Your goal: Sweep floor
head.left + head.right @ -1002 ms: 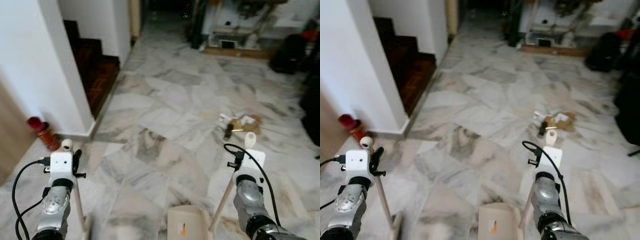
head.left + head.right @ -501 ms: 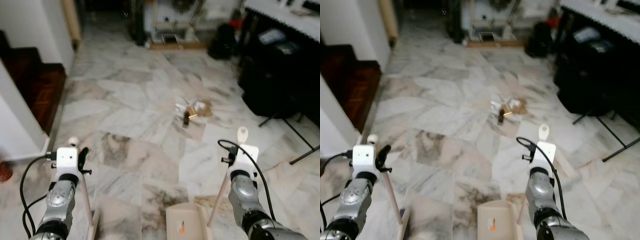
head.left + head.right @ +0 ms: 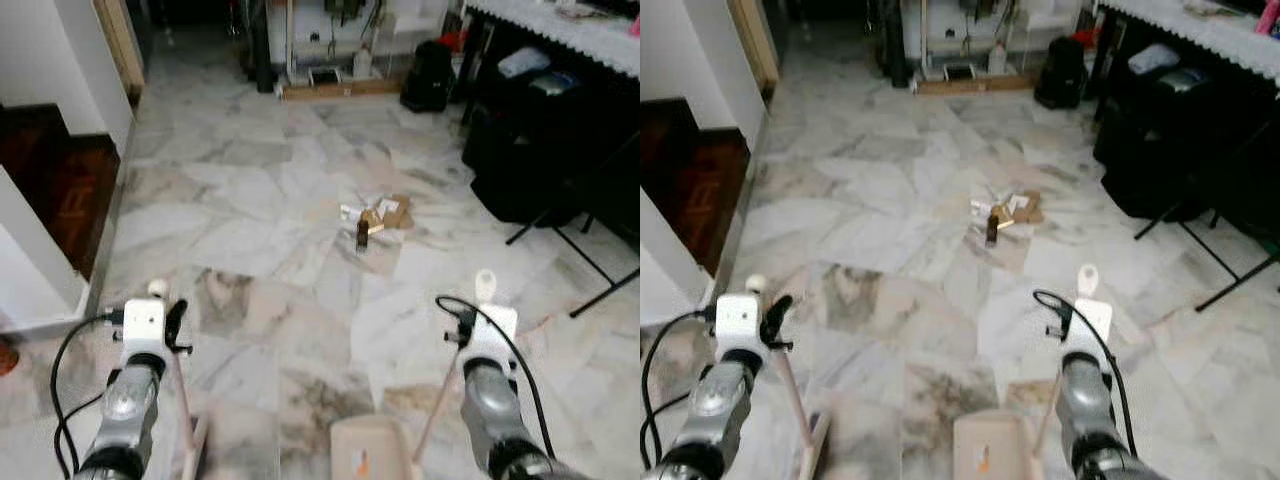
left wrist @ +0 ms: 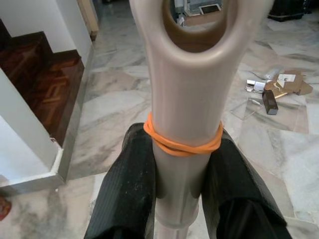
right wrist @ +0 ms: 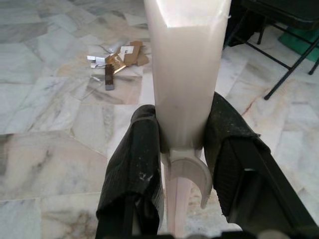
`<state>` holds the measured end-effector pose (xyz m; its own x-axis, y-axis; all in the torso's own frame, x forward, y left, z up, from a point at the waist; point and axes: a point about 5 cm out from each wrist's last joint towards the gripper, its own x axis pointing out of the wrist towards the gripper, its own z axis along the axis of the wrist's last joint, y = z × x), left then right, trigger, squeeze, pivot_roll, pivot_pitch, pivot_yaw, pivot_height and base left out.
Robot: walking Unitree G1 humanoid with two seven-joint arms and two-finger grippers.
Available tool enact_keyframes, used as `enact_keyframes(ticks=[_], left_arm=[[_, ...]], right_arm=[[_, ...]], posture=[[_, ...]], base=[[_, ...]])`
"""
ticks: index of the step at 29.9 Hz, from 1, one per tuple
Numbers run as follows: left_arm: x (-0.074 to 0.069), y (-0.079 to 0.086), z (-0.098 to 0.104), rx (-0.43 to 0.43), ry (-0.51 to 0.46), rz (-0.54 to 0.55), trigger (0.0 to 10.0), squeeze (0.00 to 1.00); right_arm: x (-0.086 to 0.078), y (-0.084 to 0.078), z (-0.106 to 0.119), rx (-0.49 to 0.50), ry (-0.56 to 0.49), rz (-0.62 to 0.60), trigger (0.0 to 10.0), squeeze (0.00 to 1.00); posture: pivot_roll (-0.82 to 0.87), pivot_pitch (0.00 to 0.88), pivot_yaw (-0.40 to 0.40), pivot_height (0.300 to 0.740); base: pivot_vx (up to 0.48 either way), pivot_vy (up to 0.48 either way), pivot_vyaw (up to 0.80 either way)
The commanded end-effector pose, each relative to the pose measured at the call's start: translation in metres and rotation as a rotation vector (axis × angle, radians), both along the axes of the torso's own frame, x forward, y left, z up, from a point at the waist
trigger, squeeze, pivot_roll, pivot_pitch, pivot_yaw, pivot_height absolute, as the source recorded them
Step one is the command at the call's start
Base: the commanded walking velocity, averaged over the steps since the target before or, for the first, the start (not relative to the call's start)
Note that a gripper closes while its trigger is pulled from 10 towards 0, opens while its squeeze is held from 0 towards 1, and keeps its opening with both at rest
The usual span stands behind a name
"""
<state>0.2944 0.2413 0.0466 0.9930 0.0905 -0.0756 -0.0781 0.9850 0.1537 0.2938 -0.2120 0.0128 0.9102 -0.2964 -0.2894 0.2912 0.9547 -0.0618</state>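
Note:
My left gripper [image 4: 182,149] is shut on the beige broom handle [image 4: 184,99], just below an orange rubber band. The broom head [image 3: 195,445] rests on the marble floor at the lower left. The dustpan's pale handle [image 5: 187,59] is clamped in my shut right gripper [image 5: 182,129]. The beige dustpan [image 3: 365,450] sits on the floor between my arms. A small pile of litter [image 3: 375,215], cardboard scraps and a dark little box, lies on the floor ahead of the dustpan, slightly to the right.
Dark wooden stairs [image 3: 50,190] and a white wall corner [image 3: 30,260] stand on the left. Black furniture [image 3: 540,130] and thin black stand legs [image 3: 590,270] crowd the right side. Shelving and boxes [image 3: 330,60] line the far wall.
The whole view has swung to the right, so the stairs now sit further left and the litter pile is nearer the centre. Both grippers keep their hold.

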Motion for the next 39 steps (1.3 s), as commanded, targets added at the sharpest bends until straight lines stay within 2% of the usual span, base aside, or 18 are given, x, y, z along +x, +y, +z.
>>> enact_keyframes(ticks=[1,16,27,33,35,39], left_arm=[[-0.002,-0.002,-0.004,-0.005,0.007,-0.004,10.0,0.00],[-0.007,-0.011,-0.009,-0.025,0.004,-0.018,10.0,0.00],[-0.002,-0.010,-0.003,-0.021,-0.016,-0.027,10.0,0.00],[-0.011,-0.003,-0.011,-0.029,-0.001,0.023,10.0,0.00],[-0.017,0.001,-0.015,-0.030,0.010,0.038,10.0,0.00],[-0.019,0.002,-0.013,-0.024,-0.013,0.038,10.0,0.00]], right_arm=[[0.007,-0.002,0.010,-0.023,-0.050,0.012,10.0,0.00],[0.005,-0.006,0.011,-0.029,-0.062,0.020,10.0,0.00],[0.007,-0.003,0.013,-0.009,-0.084,0.029,10.0,0.00],[-0.003,-0.010,0.002,-0.029,-0.019,0.017,10.0,0.00],[-0.007,-0.012,0.000,-0.029,-0.018,0.009,10.0,0.00],[-0.009,-0.012,0.001,-0.033,-0.048,0.009,10.0,0.00]], posture=[[0.08,0.000,-0.018,0.740],[0.07,0.000,-0.039,0.740],[0.06,0.000,-0.030,0.740],[0.07,0.000,-0.037,0.740],[0.07,0.000,-0.035,0.740],[0.08,0.000,-0.040,0.740]], base=[[0.000,0.000,0.00],[0.000,0.000,0.00],[0.247,0.000,0.00],[0.251,0.000,0.00],[0.251,0.000,0.00],[0.250,0.000,0.00]])
